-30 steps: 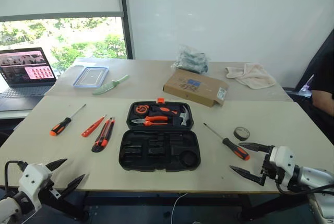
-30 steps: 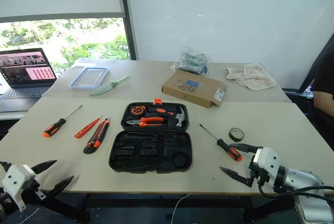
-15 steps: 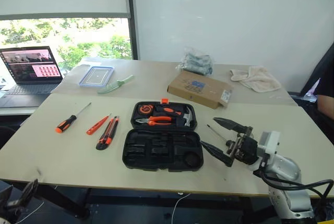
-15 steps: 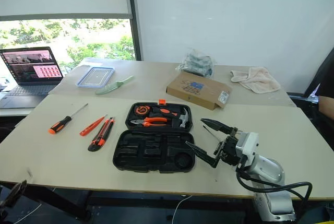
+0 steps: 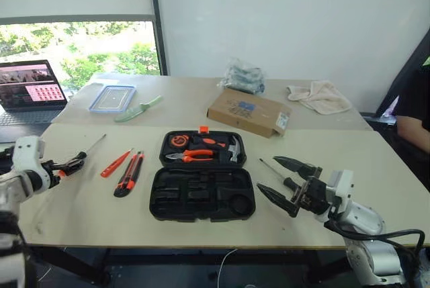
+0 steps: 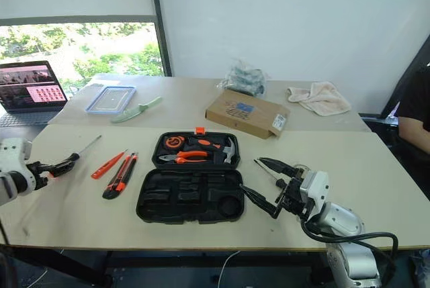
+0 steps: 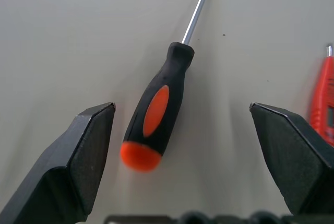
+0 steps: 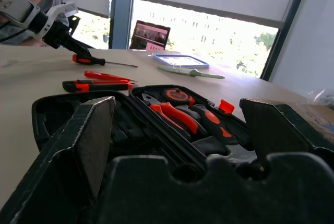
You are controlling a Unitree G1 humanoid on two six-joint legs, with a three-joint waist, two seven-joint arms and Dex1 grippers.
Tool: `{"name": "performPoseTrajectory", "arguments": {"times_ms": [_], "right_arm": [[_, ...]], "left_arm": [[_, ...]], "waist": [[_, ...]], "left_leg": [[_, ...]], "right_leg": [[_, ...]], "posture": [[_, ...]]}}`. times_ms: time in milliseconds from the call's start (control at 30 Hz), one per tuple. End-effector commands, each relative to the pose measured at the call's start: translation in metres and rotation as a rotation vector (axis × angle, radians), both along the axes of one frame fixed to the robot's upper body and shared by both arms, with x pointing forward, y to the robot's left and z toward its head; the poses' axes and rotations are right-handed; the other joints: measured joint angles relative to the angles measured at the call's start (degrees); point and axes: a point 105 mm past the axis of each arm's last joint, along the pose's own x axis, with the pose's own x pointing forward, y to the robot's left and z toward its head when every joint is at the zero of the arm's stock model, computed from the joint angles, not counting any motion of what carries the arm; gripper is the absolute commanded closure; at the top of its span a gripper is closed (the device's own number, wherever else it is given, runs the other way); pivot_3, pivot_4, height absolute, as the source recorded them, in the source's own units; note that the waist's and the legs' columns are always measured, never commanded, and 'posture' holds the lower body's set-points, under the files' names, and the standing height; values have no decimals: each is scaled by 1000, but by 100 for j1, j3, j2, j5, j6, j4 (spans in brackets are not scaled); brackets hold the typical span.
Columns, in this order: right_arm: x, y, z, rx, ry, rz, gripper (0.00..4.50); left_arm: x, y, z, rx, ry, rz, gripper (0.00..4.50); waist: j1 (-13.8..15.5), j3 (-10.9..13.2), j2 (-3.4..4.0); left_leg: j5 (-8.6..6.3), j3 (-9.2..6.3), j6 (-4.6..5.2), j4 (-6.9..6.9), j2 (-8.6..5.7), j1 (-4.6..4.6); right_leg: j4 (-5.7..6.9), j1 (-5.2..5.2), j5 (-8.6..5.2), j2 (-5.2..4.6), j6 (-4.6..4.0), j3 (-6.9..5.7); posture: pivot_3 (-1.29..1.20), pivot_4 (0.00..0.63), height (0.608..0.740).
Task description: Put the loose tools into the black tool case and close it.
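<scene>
You are at the opening pickup: your left gripper (image 7: 182, 145) stands with its jaws spread wide and holding nothing, lined up on the black-and-orange screwdriver (image 7: 158, 106) that lies flat on the table (image 5: 87, 201) at the far left of the row, its handle between the fingers but touching neither. Just beside it on the case side lie the slim orange driver (image 5: 116, 163) and the utility knife (image 5: 130, 173), both loose on the table. The black tool case (image 5: 201, 194) sits open in the middle, its moulded slots empty in the near half, the pliers and hammer already seated in the far half. Your right gripper (image 5: 287, 184) hovers wide open and empty just right of the case, above the second screwdriver (image 5: 277, 174); the tape roll is hidden from the head views, so I cannot place it. To go on, lower the left gripper so both fingers straddle the handle across its width, close on the thick black part rather than the shaft, then lift clear before carrying it over to a long slot.
</scene>
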Motion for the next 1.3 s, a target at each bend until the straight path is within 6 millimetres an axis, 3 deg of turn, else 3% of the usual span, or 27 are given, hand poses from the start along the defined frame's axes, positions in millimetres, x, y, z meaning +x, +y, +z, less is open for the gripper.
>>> {"name": "performPoseTrajectory", "arguments": {"times_ms": [33,233,333,567,667,800,1000,1100,1167,1300], "right_arm": [[-8,-7,12,-8,-54,-49,39],[-17,-12,10,-15,-42,-93,39],[-22,-15,8,-19,-33,-119,0],[-25,-18,4,-34,-17,-132,0],[-26,-20,3,-44,-10,-129,0],[-27,-29,4,-71,0,-131,0],[-27,-42,4,-112,21,-137,0],[-26,-45,3,-122,25,-136,0],[-27,-45,3,-125,27,-134,0],[-30,-45,3,-128,30,-136,0]], "left_arm": [[13,5,6,97,-17,43,62],[23,-9,3,73,-13,-8,62],[24,-11,1,75,-24,-19,849],[26,-16,20,32,-152,-104,3565],[24,-28,48,15,-313,-272,3663],[10,-80,78,27,-372,-750,3663],[-7,-173,64,333,-194,-1343,3663],[0,-211,56,412,-179,-1445,3663],[6,-230,41,561,-144,-1520,3663],[15,-257,32,537,-162,-1537,3663]], "waist": [[14,0,-1],[2,0,-5],[9,0,-5],[16,1,-12],[19,1,-13],[27,3,-15],[103,3,-14],[158,3,-13],[147,3,-13],[120,4,-13]], "left_leg": [[-1,0,1,0,-2,-7],[-8,2,12,8,-8,-53],[-8,0,13,9,-6,-52],[-12,-4,18,30,-5,-50],[-11,-4,18,36,-4,-50],[-12,-3,19,43,-2,-57],[-18,-4,29,59,-5,-55],[-23,-10,38,74,-6,-58],[-31,-16,53,98,-3,-63],[-53,-34,92,107,-6,-61]], "right_leg": [[-4,-2,0,-1,1,-3],[-10,-33,-2,-13,16,-6],[-6,-32,-3,-14,17,-8],[-6,-31,-3,-20,17,-8],[0,-31,-3,-20,17,-8],[2,-33,-3,-18,16,-9],[3,-26,-3,-21,18,-1],[7,-23,-1,-20,21,1],[16,-22,0,-16,22,2],[18,-22,4,-16,29,15]], "posture": [[0,150,740],[0,150,740],[0,150,740],[0,150,740],[0,150,740],[0,150,740],[0,150,740],[0,150,740],[0,150,740],[0,150,740]]}}
